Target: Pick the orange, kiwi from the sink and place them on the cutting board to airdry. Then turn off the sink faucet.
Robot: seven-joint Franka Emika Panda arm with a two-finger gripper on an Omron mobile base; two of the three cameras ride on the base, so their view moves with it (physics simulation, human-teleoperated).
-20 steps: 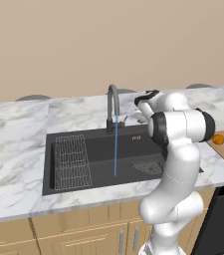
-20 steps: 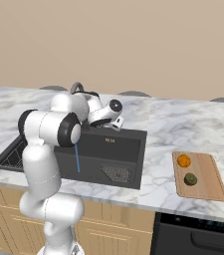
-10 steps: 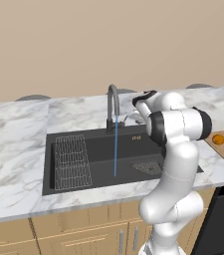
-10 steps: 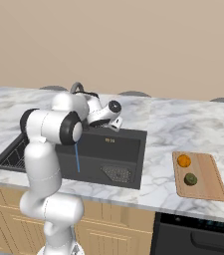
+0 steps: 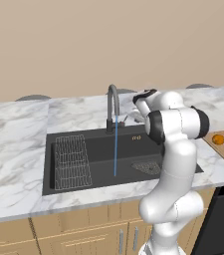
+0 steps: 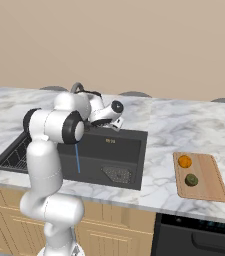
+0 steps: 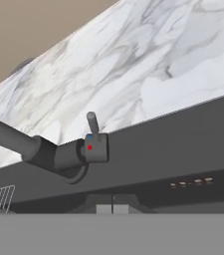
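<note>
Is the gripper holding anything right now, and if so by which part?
Nothing is held. The gripper is shut and empty, short of the faucet's lever. The orange and kiwi lie on the cutting board.

No readable text, small red and blue dots on the sink faucet [image 7: 88,148] lever block, illegible pale marks on the sink [image 7: 183,149] wall at lower right

You see a dark grey sink [image 5: 98,149], grey faucet [image 5: 112,102] with blue stream [image 5: 115,149], bright orange [image 6: 184,161], olive-brown kiwi [image 6: 191,179], light-brown board [image 6: 211,179], white-grey marbled counter [image 6: 174,122].
</note>
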